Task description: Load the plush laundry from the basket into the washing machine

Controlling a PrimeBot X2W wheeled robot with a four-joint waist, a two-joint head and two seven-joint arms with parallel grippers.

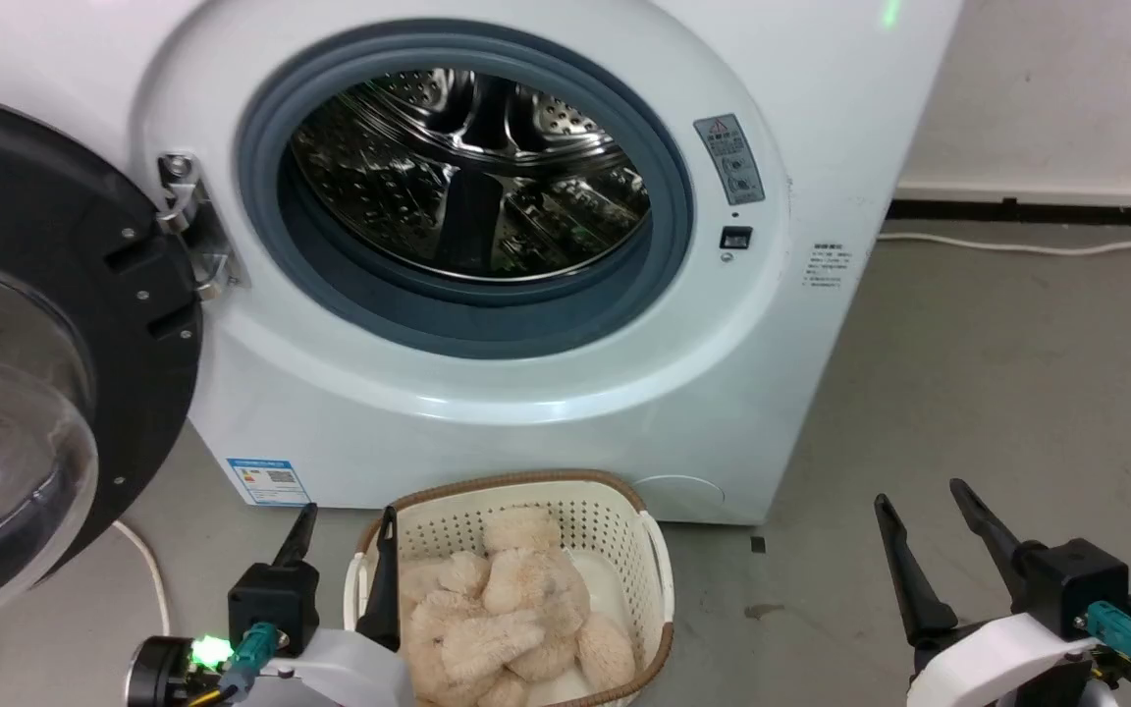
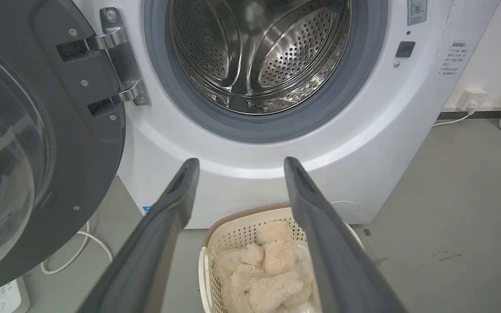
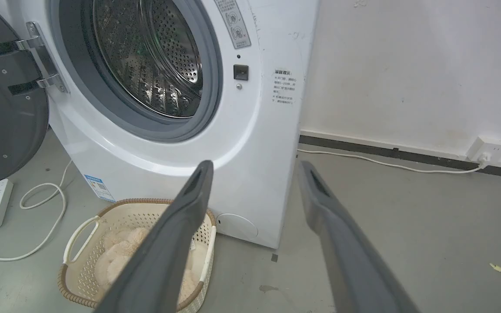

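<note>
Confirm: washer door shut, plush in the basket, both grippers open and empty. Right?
Wrong on the door: the washing machine has its door swung open, drum exposed, as the head view shows. The rest stands: the plush laundry lies in the basket, and left gripper and right gripper are open and empty.

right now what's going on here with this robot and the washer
The washing machine has its door swung open, and its steel drum looks empty. The plush laundry lies in the basket on the floor in front of it. Both grippers are open and hold nothing: the left gripper sits by the basket's left rim, the right gripper off to the right above the floor.
</note>
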